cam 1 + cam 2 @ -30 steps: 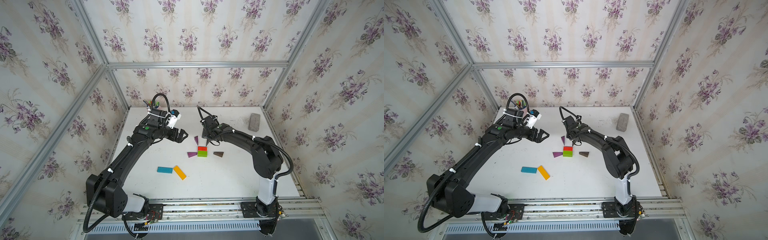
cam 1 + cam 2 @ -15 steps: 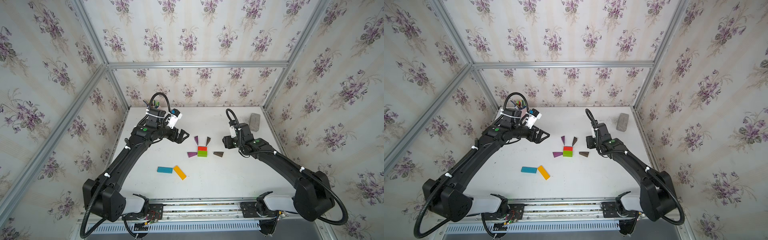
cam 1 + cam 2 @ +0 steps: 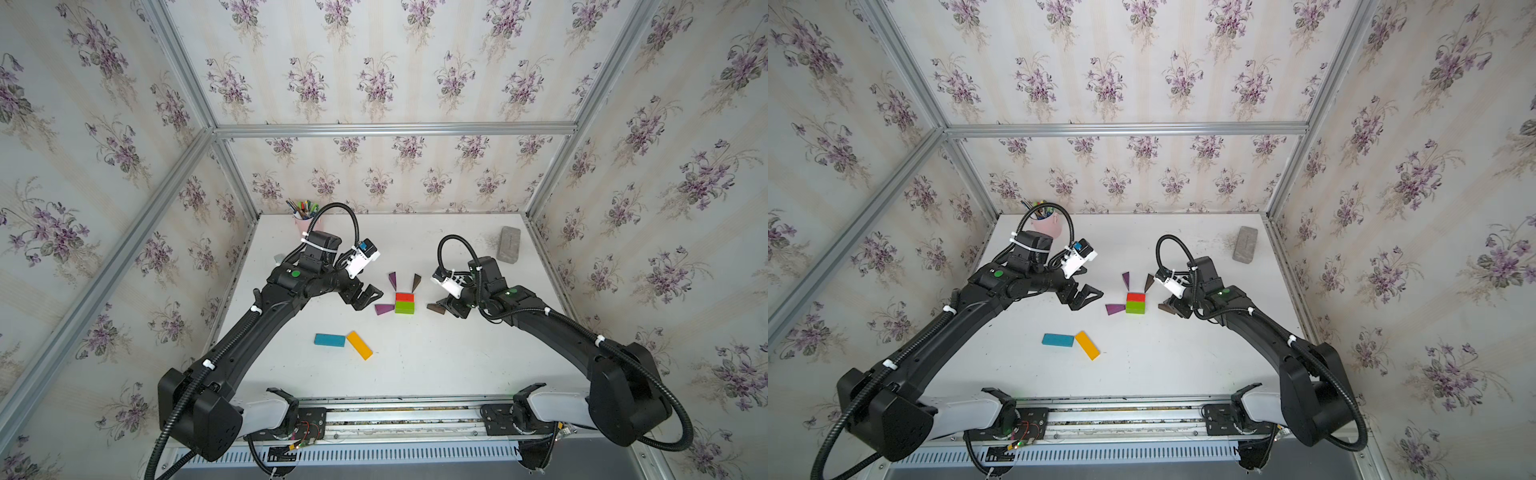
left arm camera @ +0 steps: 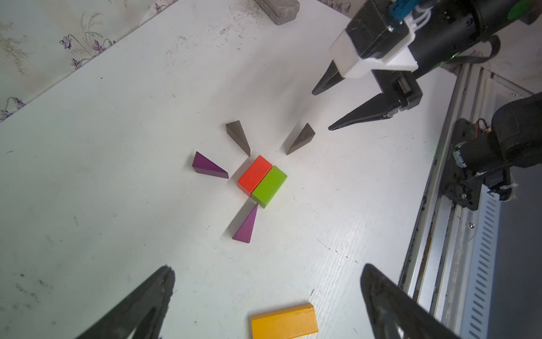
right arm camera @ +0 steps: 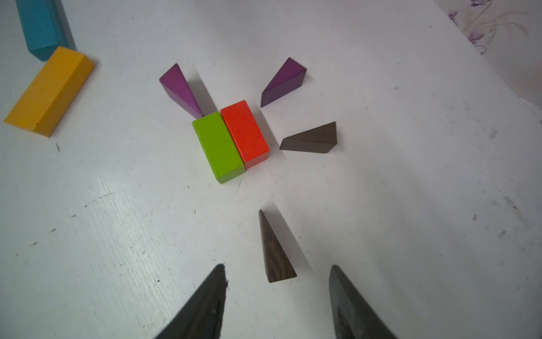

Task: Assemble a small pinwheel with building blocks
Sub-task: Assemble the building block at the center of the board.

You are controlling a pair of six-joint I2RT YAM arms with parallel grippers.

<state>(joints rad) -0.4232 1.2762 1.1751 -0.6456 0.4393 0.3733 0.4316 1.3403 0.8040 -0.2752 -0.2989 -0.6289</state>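
Note:
Red block (image 3: 404,296) and green block (image 3: 404,308) lie side by side as the pinwheel centre. Round them lie two purple wedges (image 3: 392,280) (image 3: 384,308) and two dark brown wedges (image 3: 416,282) (image 3: 435,308). A blue bar (image 3: 329,340) and a yellow bar (image 3: 359,345) lie apart, nearer the front. My right gripper (image 5: 277,267) is open, its tips flanking the wide end of the right brown wedge (image 5: 274,252) without touching it. My left gripper (image 4: 267,268) is wide open and empty, left of the figure, over the yellow bar (image 4: 284,321).
A pink pen cup (image 3: 304,222) stands at the back left, behind my left arm. A grey slab (image 3: 509,244) lies at the back right. Papered walls close three sides, and a metal rail (image 3: 395,409) runs along the front edge.
My right gripper has left the far brown wedge, swung right and come down behind the right brown wedge, with its jaws narrower. My left arm has moved a little toward the front.

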